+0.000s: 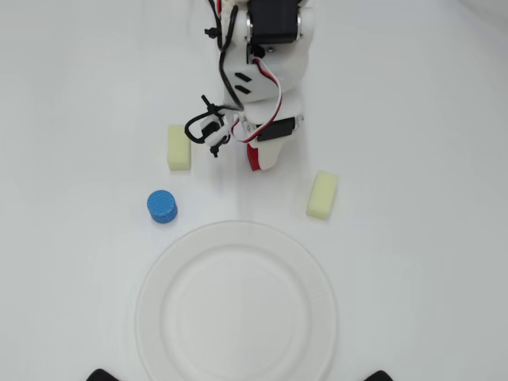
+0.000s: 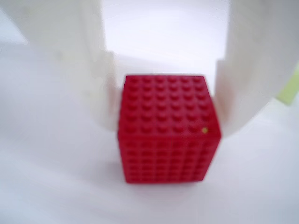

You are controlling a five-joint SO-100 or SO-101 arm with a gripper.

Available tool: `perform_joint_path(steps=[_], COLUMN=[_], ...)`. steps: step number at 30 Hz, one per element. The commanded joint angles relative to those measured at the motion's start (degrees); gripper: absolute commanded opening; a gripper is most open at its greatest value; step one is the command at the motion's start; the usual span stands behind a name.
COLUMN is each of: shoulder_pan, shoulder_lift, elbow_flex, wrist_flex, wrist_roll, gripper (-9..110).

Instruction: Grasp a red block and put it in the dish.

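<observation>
In the wrist view the red block (image 2: 166, 128) fills the middle, a studded cube resting on the white table. My gripper (image 2: 166, 121) straddles it: one white finger (image 2: 100, 70) presses its left side and the other finger (image 2: 243, 79) presses its right side. From overhead only a red sliver of the block (image 1: 252, 157) shows under the gripper (image 1: 259, 159), which points down at the table. The dish (image 1: 236, 305), a large white paper plate, lies empty nearer the front edge, well apart from the gripper.
A blue cylinder (image 1: 162, 206) stands left of the dish's far rim. One pale yellow block (image 1: 178, 148) lies left of the gripper, another (image 1: 322, 194) to its right. The arm (image 1: 270, 48) reaches in from the top.
</observation>
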Motion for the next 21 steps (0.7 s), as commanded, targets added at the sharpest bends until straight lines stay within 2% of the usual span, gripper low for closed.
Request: perform_joint_path(steps=[1,6,13,17,21], shoulder_pan=[2.1,5.4,7.8,7.8,7.9], shoulder_lift=[9.5,25.3,48.8,48.7,37.9], elbow_flex=[1.2,6.3,20.8,23.6,19.6], wrist_flex=[-0.1,-0.4,-13.8,-22.4,-31.0], wrist_roll=[-1.8,-6.4,-12.8,-14.7,-15.2], gripper=[0,0,0,0,0])
